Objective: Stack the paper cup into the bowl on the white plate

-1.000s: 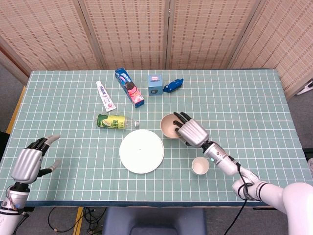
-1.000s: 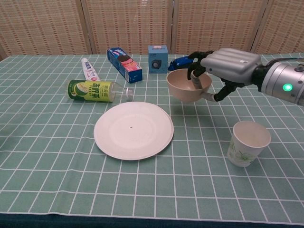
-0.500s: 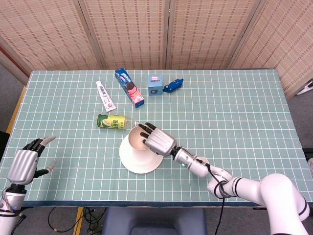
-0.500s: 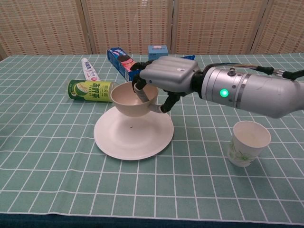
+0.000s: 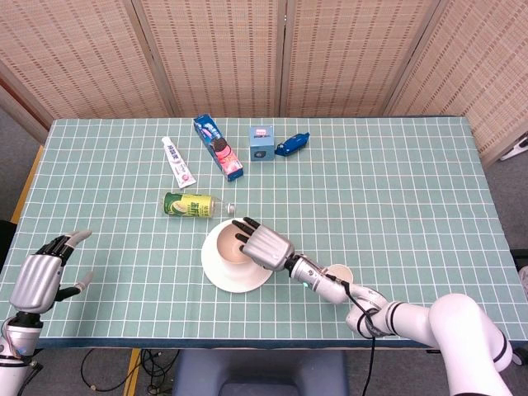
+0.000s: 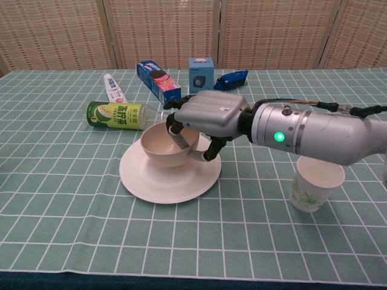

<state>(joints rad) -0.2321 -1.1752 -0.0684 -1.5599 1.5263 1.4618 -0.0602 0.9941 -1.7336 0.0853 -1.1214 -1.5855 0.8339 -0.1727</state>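
Note:
A beige bowl (image 6: pixel 162 147) (image 5: pixel 228 249) rests on the white plate (image 6: pixel 158 183) (image 5: pixel 221 279) near the table's front middle. My right hand (image 6: pixel 208 116) (image 5: pixel 263 244) grips the bowl's right rim, fingers inside and thumb outside. The paper cup (image 6: pixel 315 182) (image 5: pixel 338 273), white with a green leaf print, stands upright to the right of the plate, partly behind my right forearm in the head view. My left hand (image 5: pixel 40 278) hovers at the table's front left corner, holding nothing, fingers apart.
A green bottle (image 6: pixel 120 115) lies on its side just behind the plate. Further back are a toothpaste tube (image 6: pixel 113 87), a cookie box (image 6: pixel 158 81), a small blue box (image 6: pixel 201 74) and a blue packet (image 6: pixel 231 79).
My right hand carried the bowl left from beside the cup, over the plate, and lowered it onto the plate. The left hand barely moved.

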